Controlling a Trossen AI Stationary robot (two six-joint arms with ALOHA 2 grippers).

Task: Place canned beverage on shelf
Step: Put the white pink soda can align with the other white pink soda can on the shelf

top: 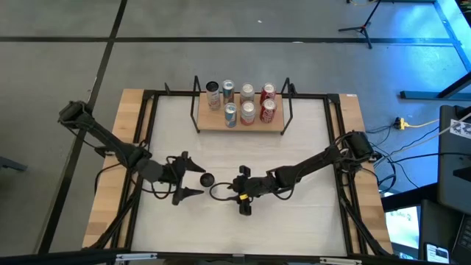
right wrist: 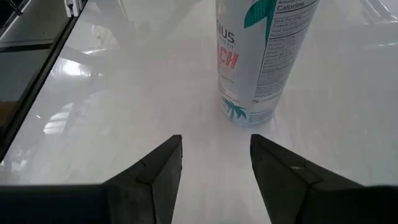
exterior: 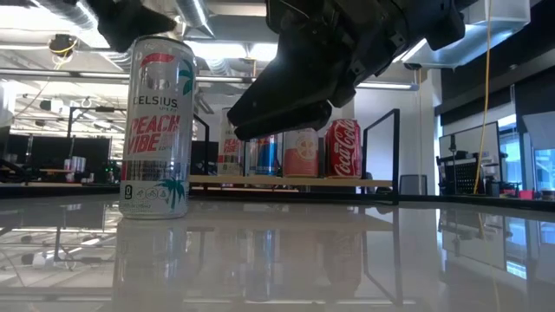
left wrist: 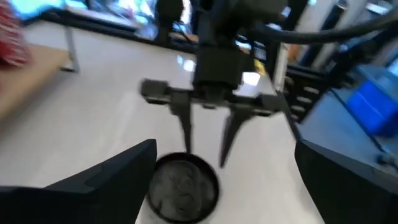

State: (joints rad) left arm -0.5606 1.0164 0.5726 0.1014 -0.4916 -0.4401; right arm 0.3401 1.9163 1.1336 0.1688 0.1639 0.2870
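A tall white Celsius can [top: 205, 179] stands upright on its base on the white table top, and also shows in the low view [exterior: 156, 130]. My left gripper [top: 197, 180] is open. Its fingers stand wide on either side of the can's top [left wrist: 182, 186], touching nothing. My right gripper [top: 237, 191] is open and empty, a little to the can's right, pointing at the can [right wrist: 261, 56]. The shelf [top: 239, 124], a light-wood board with black rod uprights, stands at the far middle and holds several cans.
The cans on the shelf [exterior: 299, 152] stand in two rows, with bare board on the left part of the front row. A black frame [top: 147, 132] borders the table top. A dark cable loop [top: 219, 193] lies by the right gripper.
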